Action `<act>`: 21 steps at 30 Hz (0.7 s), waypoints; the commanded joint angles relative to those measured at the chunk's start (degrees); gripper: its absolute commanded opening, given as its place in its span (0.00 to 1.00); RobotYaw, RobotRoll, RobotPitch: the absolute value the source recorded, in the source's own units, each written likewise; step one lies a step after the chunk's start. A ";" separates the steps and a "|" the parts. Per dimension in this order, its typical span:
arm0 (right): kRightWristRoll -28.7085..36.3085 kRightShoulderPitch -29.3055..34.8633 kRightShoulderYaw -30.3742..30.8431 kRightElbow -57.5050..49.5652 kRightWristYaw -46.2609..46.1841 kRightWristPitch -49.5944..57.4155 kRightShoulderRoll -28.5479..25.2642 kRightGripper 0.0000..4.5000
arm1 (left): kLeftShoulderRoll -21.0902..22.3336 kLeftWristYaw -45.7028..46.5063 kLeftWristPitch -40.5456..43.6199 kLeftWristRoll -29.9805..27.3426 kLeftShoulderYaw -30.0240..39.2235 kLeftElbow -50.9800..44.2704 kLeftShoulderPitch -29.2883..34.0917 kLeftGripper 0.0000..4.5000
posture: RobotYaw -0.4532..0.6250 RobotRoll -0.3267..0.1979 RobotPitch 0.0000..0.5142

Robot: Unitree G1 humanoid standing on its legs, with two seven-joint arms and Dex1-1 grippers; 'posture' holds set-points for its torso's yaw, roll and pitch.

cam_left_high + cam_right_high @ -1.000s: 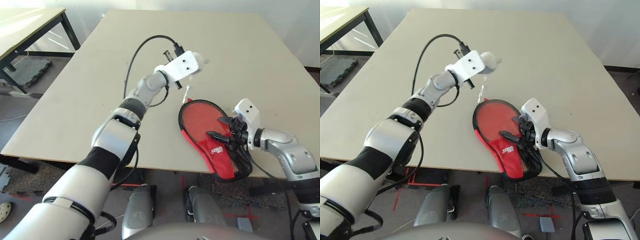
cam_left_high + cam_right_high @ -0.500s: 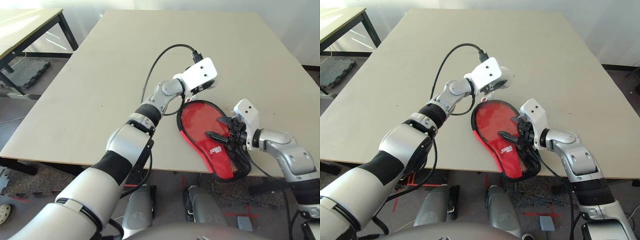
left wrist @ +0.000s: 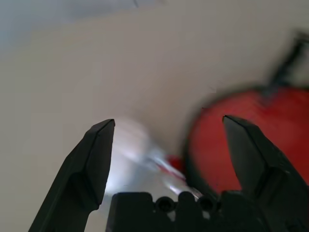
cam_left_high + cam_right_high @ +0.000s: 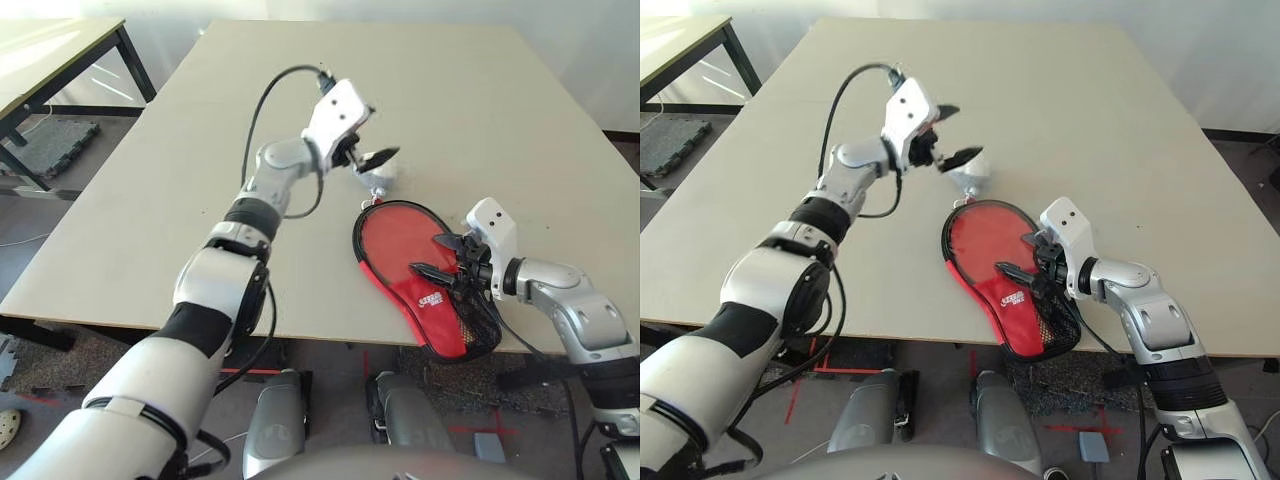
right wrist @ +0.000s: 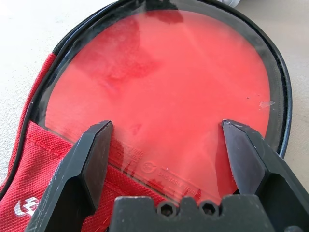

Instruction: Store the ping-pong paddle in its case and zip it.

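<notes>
The red case (image 4: 405, 290) lies near the table's front right edge, its black mesh end (image 4: 482, 322) hanging over the edge. The ping-pong paddle's round red face (image 5: 159, 82) shows inside it, ringed by the black zipper edging; the handle is hidden. The white fluffy charm (image 4: 380, 178) rests on the table at the case's far tip. My left gripper (image 4: 366, 152) hovers open just above and behind the charm, holding nothing; the left wrist view has the charm (image 3: 130, 145) beside one finger. My right gripper (image 4: 437, 256) stands open over the case's middle, fingers spanning the red face.
The table's front edge (image 4: 300, 335) runs just below the case. A second table (image 4: 50, 50) stands at the far left, with a dark floor mat (image 4: 60, 140) below it. Bare tabletop (image 4: 450, 90) stretches behind both grippers.
My left gripper was shut on the charm and held it up; it came down toward the case's tip, opened and drew back left. The charm now lies on the table. The right arm stayed put.
</notes>
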 commanded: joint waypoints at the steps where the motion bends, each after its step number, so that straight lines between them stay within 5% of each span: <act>1: -1.09 1.11 1.98 4.33 0.44 1.69 -0.27 1.00 | 0.71 -6.24 8.11 -1.47 -4.02 -10.87 4.57 0.99 | 0.48 0.62 0.18; 8: -1.14 0.37 1.65 5.16 0.63 1.19 -0.57 1.00 | -0.62 -4.29 12.31 -0.58 -7.65 -16.16 8.86 0.99 | 0.48 0.62 0.17; 21: 2.57 -5.97 -4.38 4.55 1.23 2.87 -2.24 1.00 | -0.84 -0.94 12.54 6.55 -15.99 -11.01 6.75 0.99 | 0.47 0.62 0.20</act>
